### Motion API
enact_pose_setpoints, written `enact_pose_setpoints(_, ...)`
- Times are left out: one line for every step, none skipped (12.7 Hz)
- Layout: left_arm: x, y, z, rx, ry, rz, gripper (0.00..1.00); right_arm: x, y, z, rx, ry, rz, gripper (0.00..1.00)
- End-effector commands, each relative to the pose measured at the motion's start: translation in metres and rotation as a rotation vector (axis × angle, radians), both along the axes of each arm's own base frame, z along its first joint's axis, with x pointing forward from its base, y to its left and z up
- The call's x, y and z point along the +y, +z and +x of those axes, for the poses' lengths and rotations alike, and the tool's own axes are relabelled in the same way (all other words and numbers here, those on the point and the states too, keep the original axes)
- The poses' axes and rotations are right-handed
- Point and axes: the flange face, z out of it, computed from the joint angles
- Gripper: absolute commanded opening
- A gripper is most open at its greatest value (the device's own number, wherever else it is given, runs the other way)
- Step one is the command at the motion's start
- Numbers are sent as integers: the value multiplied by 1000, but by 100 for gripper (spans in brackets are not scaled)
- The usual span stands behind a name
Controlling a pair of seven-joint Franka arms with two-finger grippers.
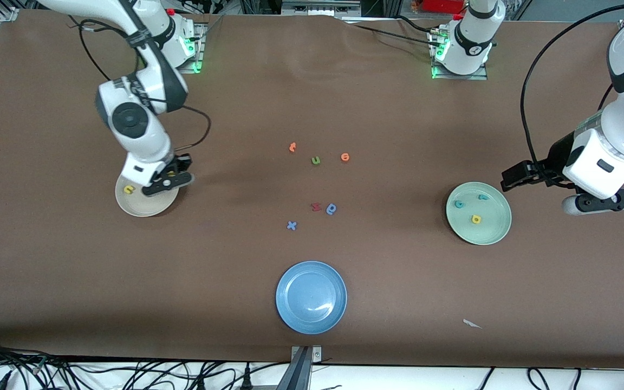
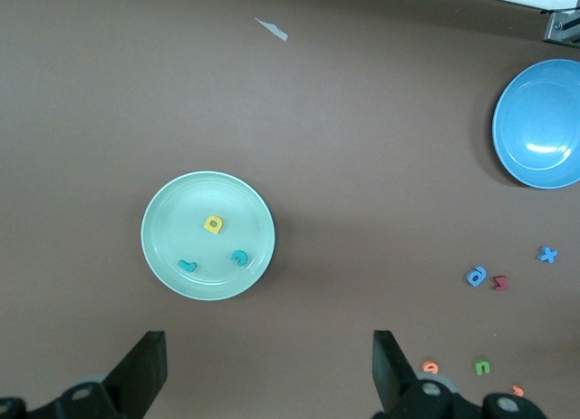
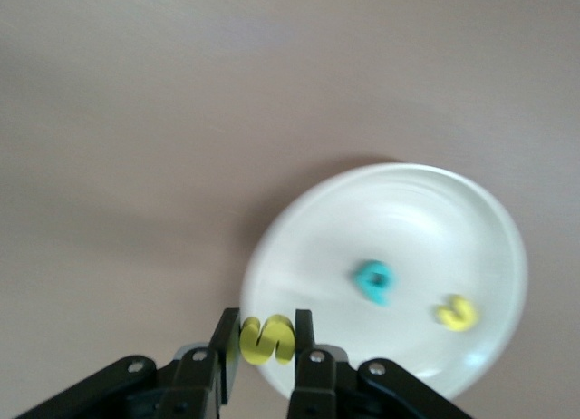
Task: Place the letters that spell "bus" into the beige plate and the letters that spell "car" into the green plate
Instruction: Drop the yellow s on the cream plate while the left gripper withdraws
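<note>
My right gripper (image 3: 266,333) is shut on the yellow s (image 3: 266,339) and hangs over the rim of the beige plate (image 3: 408,219). In that plate lie the teal b (image 3: 373,282) and the yellow u (image 3: 455,313). From the front, the right gripper (image 1: 169,177) covers part of the beige plate (image 1: 144,206); only the yellow u (image 1: 129,189) shows there. The green plate (image 1: 493,227) holds the teal c (image 1: 459,205), teal r (image 1: 483,197) and yellow a (image 1: 475,219). My left gripper (image 1: 610,200) waits open and empty beside it, toward the left arm's end of the table.
Mid-table lie loose letters: two orange ones (image 1: 292,147) (image 1: 345,157), a green u (image 1: 316,160), a red one (image 1: 316,206), a blue bowl-shaped one (image 1: 331,208) and a blue x (image 1: 291,225). A blue plate (image 1: 311,297) sits nearer the front camera. A paper scrap (image 1: 472,323) lies near the front edge.
</note>
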Motion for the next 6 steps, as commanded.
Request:
enact_pose_setpoints(-3,11,-6,2,18,-20,100,-35,5,-4,24,28,-9,76)
enact_pose_setpoints(-6,12,-7,1,13,-21,100,-37,5,-4,28,4,7,100)
enact_pose_setpoints(-6,12,-7,1,13,-24,100,-36,6,-3,31,-23,28,100)
enact_pose_setpoints(-9,17,-9,-2,16,-45,100,-36,8,-2,32,-44,46,100)
enact_pose_setpoints(-17,22,-14,-6,12,-48,100,-36,10,0,37,-50,48,100)
enact_pose_setpoints(-17,21,-16,-1,32,-42,100,-36,18,5,35,-57,47,100)
